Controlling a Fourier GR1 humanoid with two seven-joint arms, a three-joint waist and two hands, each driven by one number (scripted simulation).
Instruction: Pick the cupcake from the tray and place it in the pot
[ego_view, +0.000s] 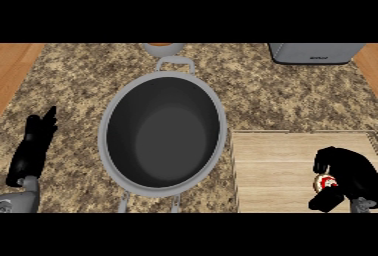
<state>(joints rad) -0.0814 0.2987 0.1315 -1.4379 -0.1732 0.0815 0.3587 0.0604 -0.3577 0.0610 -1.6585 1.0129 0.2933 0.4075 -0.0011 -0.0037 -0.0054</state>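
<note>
A large grey pot with a dark inside stands in the middle of the counter, nothing in it. At the lower right lies a pale wooden tray. Over its right part my right hand is curled round the cupcake, of which only a white and red bit shows between the thumb and fingers. My left hand rests open at the left edge, fingers pointing up, well clear of the pot.
A grey appliance sits at the back right. A round white and orange object shows partly behind the pot's far handle. The counter top is speckled brown stone with wood at both sides.
</note>
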